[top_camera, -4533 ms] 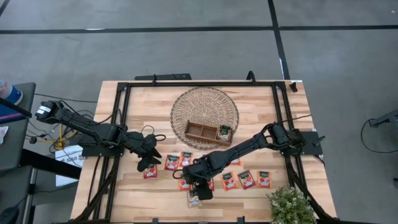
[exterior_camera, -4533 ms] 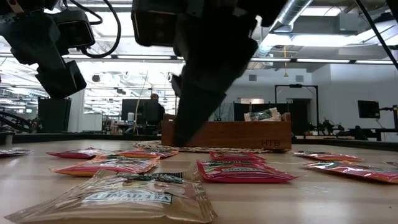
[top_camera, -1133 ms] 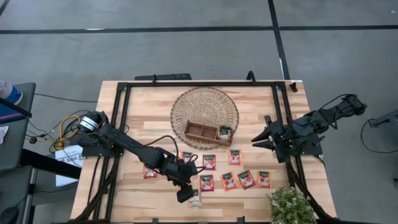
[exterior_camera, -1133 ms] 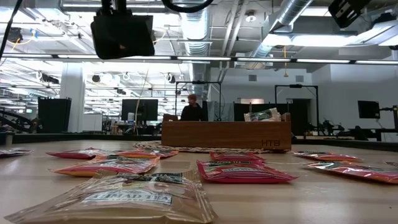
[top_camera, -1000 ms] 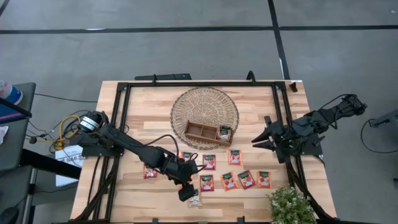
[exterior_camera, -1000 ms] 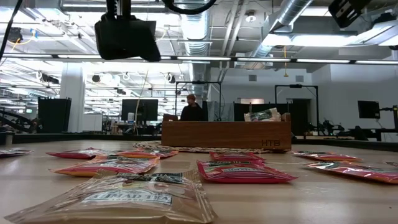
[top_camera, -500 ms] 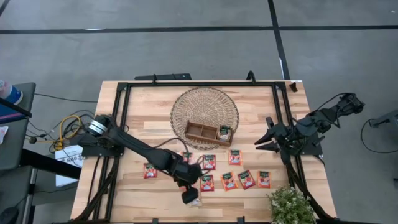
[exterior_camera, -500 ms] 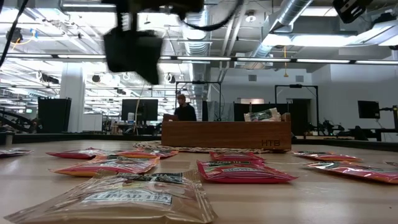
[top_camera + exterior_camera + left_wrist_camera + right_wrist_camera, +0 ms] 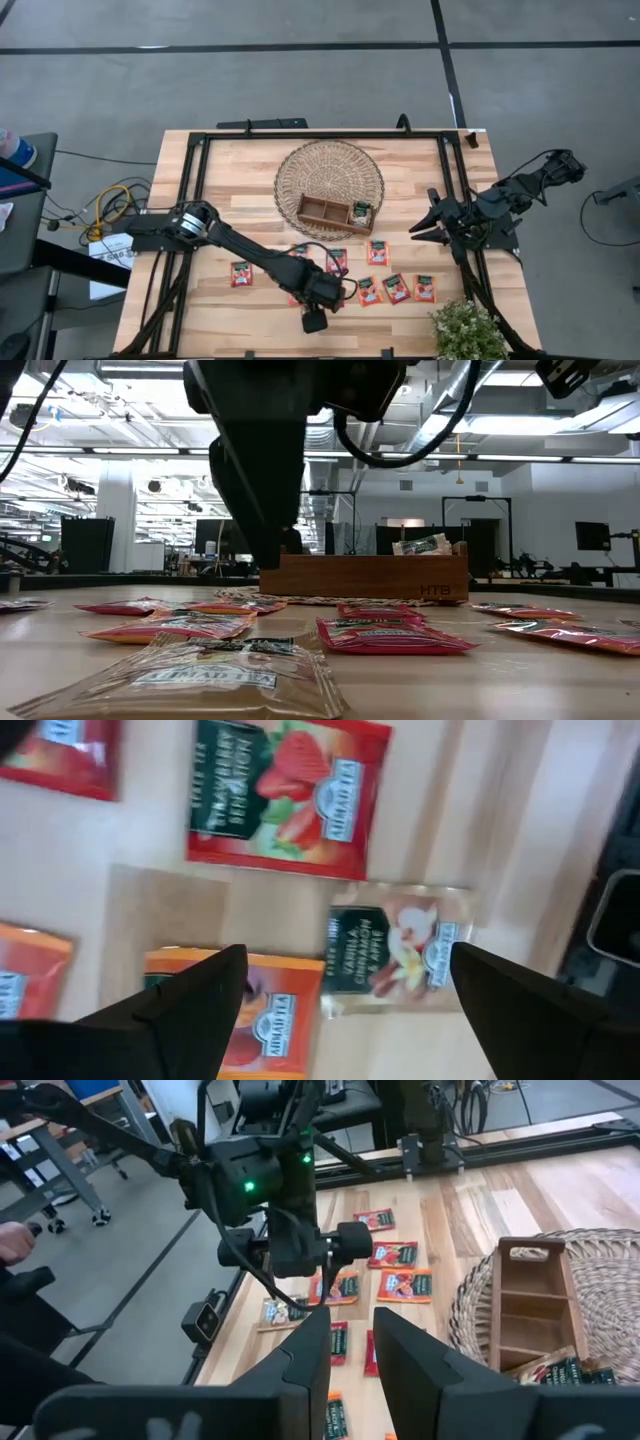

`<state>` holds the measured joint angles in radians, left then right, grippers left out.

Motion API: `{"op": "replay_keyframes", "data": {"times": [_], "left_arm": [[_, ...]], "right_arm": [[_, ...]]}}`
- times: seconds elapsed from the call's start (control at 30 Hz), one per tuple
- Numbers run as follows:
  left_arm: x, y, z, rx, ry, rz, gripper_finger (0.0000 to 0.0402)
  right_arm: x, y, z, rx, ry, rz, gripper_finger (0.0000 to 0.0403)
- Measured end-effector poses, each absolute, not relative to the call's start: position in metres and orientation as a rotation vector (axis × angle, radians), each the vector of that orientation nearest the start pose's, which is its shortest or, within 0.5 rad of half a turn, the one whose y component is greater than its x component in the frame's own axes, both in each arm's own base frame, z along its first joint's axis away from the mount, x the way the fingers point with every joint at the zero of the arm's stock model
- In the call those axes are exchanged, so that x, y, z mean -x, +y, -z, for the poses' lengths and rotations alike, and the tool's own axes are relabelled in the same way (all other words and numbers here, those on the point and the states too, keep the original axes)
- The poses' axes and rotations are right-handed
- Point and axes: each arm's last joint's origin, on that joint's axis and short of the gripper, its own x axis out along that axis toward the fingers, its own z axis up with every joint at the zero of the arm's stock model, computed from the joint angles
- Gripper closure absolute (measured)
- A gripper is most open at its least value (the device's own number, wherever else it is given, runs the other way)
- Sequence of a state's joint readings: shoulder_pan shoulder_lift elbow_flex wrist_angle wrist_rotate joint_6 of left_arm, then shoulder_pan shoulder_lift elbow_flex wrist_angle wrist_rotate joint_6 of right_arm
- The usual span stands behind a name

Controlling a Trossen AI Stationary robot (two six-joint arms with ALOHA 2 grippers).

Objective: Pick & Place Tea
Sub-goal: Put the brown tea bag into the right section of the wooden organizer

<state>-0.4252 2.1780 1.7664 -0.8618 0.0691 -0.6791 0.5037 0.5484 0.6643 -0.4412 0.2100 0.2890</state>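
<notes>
Now the left hand (image 9: 314, 322) is stretched far over the desk (image 9: 230, 160), at the lower middle of the high view. Half a second ago it was a little more to the left and higher above the sachets. Its fingers (image 9: 195, 995) are wide open and they point down at a whitish-beige sachet (image 9: 397, 950) near the front edge of the desk. In the left wrist view this sachet lies between the two fingers, just beside a red strawberry sachet (image 9: 288, 798) and an orange one (image 9: 262, 1020).

The other red-orange tea sachets (image 9: 397, 288) lie flat in a loose group in the lower middle of the high view. One more lies alone to the left (image 9: 241, 273). The wooden tray (image 9: 322, 211) stands on the woven mat (image 9: 330, 165), with at least two sachets already in its right compartment.

The right hand (image 9: 418, 228) waits at the right edge of the desk, well apart from the tea, with fingers nearly closed and nothing between them.

I think the left hand is lowering for a grasp, so most of the task is not yet done.
</notes>
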Motion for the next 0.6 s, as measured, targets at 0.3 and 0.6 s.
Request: {"op": "replay_keyframes", "data": {"times": [0.3,0.6], "left_arm": [[-0.410,-0.185,-0.175,0.340,1.344,-0.065,0.0060],[-0.410,-0.187,-0.161,0.354,1.389,-0.060,0.0060]], "right_arm": [[-0.110,0.054,-0.299,-0.173,0.341,-0.245,0.0332],[-0.110,0.054,-0.298,-0.172,0.344,-0.244,0.0332]]}}
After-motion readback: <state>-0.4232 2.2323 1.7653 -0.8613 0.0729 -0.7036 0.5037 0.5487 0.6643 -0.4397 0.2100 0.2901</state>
